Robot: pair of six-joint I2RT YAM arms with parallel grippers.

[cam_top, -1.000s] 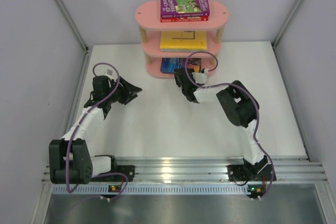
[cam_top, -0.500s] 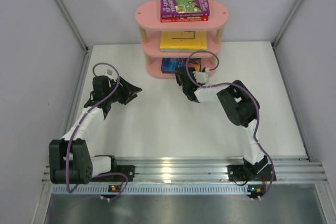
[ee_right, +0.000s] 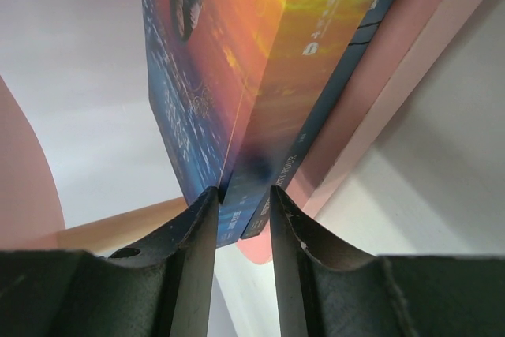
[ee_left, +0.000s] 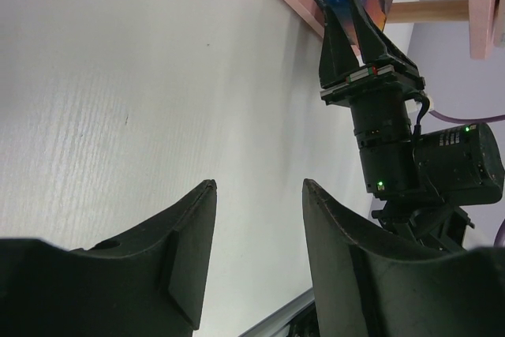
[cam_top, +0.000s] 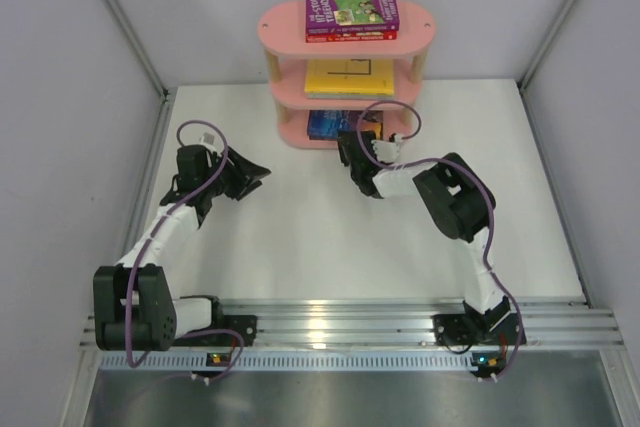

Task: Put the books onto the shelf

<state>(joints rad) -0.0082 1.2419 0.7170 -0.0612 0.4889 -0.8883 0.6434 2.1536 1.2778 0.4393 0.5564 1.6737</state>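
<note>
**Left side.** The left hand (cam_top: pixel 258 175) is held low over the bare tabletop (cam_top: pixel 300 247), well apart from the shelf. Its jaws are parted and nothing is held between them.

**Centre.** The pink three-tier shelf (cam_top: pixel 285 22) stands at the far edge of the tabletop.
- Top tier: the purple book (cam_top: pixel 352 4) lies flat on the red book (cam_top: pixel 350 37).
- Middle tier: the yellow book (cam_top: pixel 348 77) lies flat. Whether anything is under it cannot be told.
- Bottom tier: the blue book with the orange glow (cam_top: pixel 325 125) lies flat. In the right wrist view a dark spine is seen just beneath it, which may be the navy title.
- No book is seen loose on the tabletop, so the task is judged close to complete.

**Right side.** The right hand (ee_right: pixel 244 192) is set at the near edge of the bottom tier. Its fingertips (ee_right: pixel 189 242) are placed against the near spines of the books.

**Risks noted.**
- If the book is pushed further in with force, the light shelf may be shifted or tipped and the stacked top books disturbed.
- The right arm's purple cable (cam_top: pixel 400 119) loops near a shelf post and could be caught there on withdrawal.
</note>
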